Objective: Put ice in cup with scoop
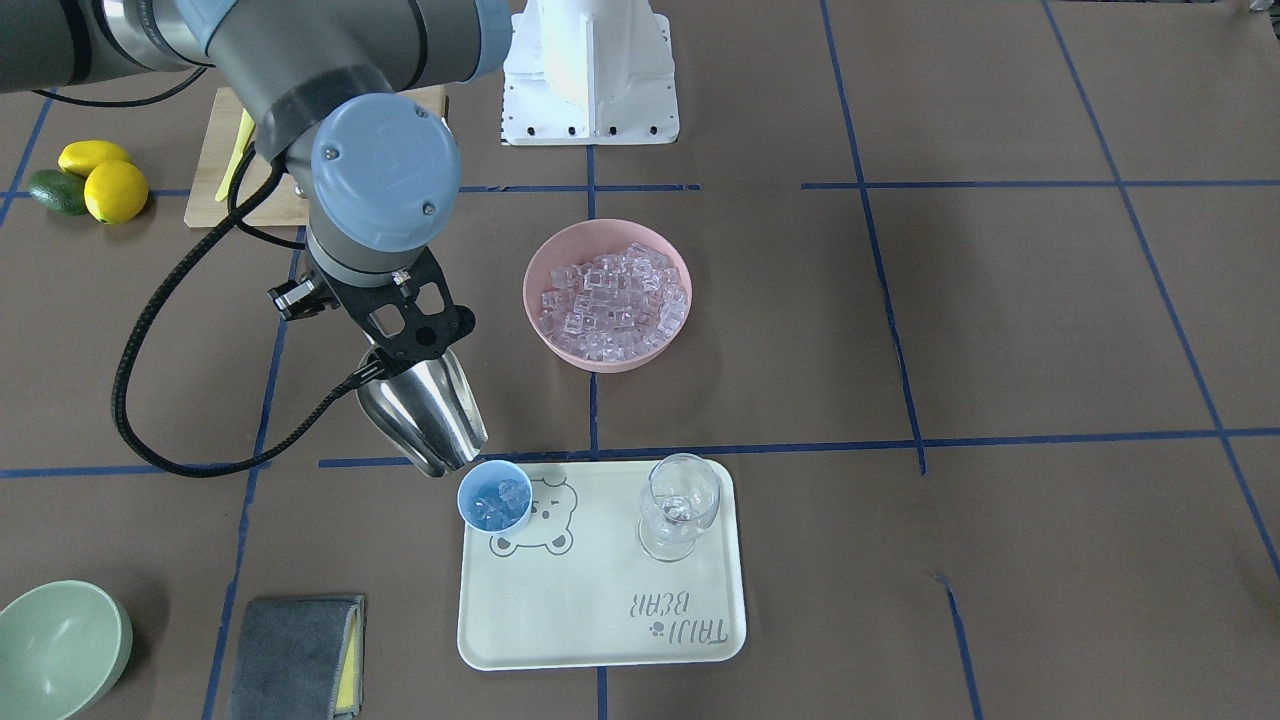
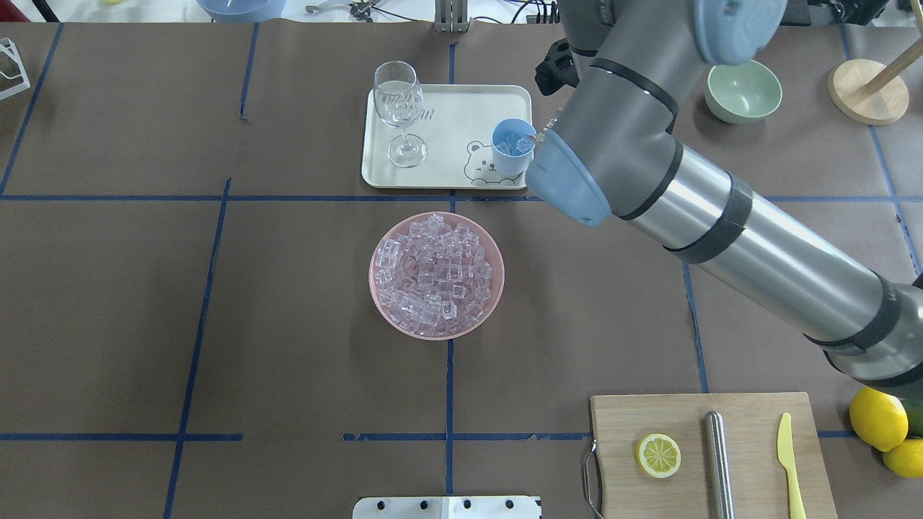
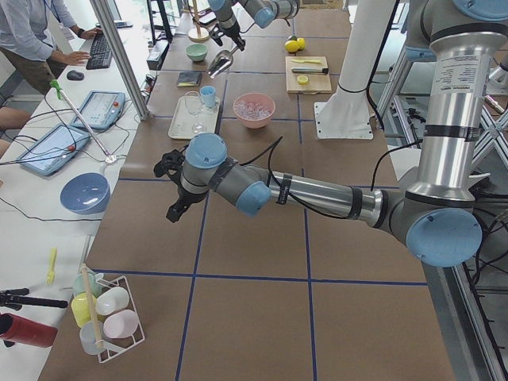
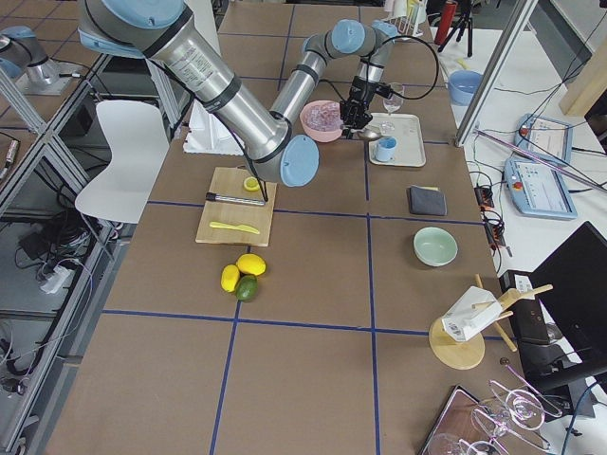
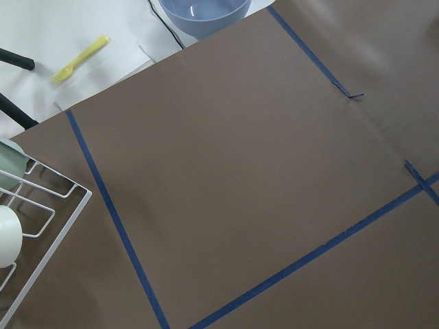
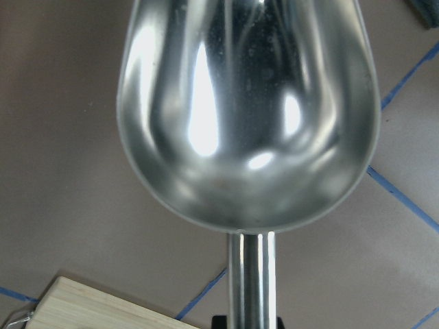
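My right gripper [image 1: 375, 365] is shut on the thin handle of the shiny steel scoop [image 1: 425, 415]. The scoop tilts mouth-down, with its lip just beside the light-blue cup [image 1: 494, 495]. The trough is empty in the right wrist view [image 6: 247, 110]. The cup stands on a corner of the cream tray [image 1: 600, 590] and holds a few clear ice cubes [image 1: 497, 503]. Many more ice cubes [image 1: 615, 300] fill a pink bowl [image 1: 531, 290] behind the tray. The left gripper [image 3: 175, 208] hangs over bare table far from these; it is open.
A clear stemmed glass [image 1: 680, 505] stands on the tray's other side. A pale green bowl [image 1: 60, 650] and a grey cloth [image 1: 297, 655] lie near the operators' edge. A cutting board [image 2: 750, 425] holds a lemon slice, a steel cylinder and a yellow knife. Lemons [image 1: 105, 180] lie beside it.
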`<state>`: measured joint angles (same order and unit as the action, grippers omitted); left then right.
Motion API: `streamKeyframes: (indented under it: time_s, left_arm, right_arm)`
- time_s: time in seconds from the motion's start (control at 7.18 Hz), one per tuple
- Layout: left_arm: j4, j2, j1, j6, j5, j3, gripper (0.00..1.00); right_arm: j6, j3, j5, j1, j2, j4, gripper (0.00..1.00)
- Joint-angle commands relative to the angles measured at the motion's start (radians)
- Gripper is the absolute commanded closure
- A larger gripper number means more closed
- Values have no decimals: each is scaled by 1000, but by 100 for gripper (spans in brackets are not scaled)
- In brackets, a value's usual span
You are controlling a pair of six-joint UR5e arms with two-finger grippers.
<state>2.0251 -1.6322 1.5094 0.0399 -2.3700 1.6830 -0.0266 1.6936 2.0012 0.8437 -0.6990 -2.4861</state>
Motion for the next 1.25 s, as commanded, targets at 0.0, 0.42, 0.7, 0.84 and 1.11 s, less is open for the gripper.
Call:
streamKeyframes:
  time_s: [0.0,0.42,0.7,0.84,1.11]
  left_arm:
    - [0,0,0,0,0,-6,0]
    - [-2,2,-2,0,0,-8,0]
    - [-8,38,-2,-3,0,-11,0]
    - [-61,38,0,-5,0,-16,0]
    - [-275,20,0,-15,123,-2,0]
  right_arm:
    - [1,154,-2,63,-120,6,100]
    - [-131,212,30,164,-282,123,100]
    - [-278,244,73,192,-399,168,100]
    - [-285,279,74,192,-475,221,100]
    - [-329,339,76,192,-661,408,100]
